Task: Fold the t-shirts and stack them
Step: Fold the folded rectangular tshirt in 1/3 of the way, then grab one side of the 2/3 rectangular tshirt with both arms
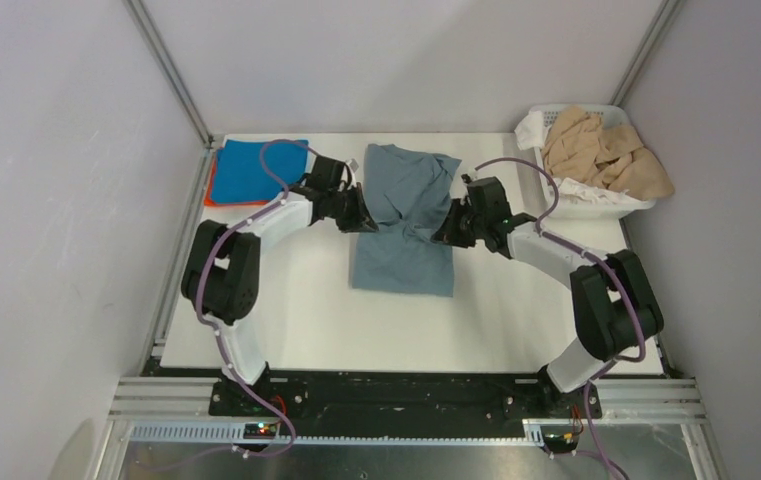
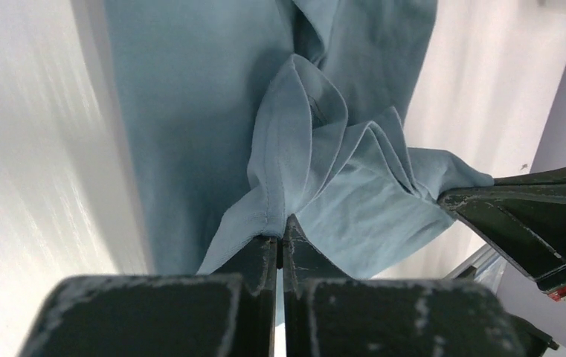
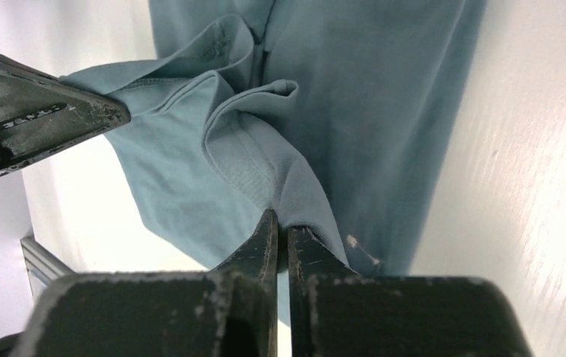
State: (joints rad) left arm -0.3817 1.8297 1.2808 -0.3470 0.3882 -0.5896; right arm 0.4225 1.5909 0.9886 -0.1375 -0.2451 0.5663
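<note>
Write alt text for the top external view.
The left gripper and right gripper pinch opposite sides of a grey-blue t-shirt on a white table. A blue shirt over an orange shirt lies far left; a white basket holding tan cloth stands far right.

The left gripper [image 2: 281,236] pinches a raised fold of the grey-blue shirt [image 2: 190,111], its two dark fingers pressed together on the hem at the shirt's left side. From there the cloth bunches in pleats toward the right gripper [image 2: 454,199] — a dark wedge clamping the shirt's right side. The rest of the shirt lies flat on the white table [image 2: 27,163].
</note>
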